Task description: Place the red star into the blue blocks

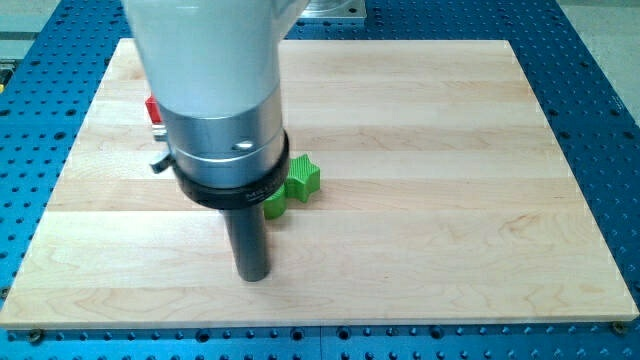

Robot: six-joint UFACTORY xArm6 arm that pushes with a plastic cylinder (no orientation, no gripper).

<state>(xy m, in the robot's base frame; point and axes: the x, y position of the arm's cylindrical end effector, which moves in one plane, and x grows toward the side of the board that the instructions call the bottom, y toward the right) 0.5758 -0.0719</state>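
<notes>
My tip (252,276) rests on the wooden board (420,200) toward the view's bottom, left of centre. A green star-like block (303,177) lies just up and right of it, with a second green piece (275,205) partly hidden behind the rod. A small part of a red block (152,109) shows at the view's left, mostly hidden by the arm's body; its shape cannot be made out. No blue blocks show; the arm hides much of the board's left half.
The big white and silver arm body (215,90) covers the upper left of the board. A blue perforated table (600,120) surrounds the board on all sides.
</notes>
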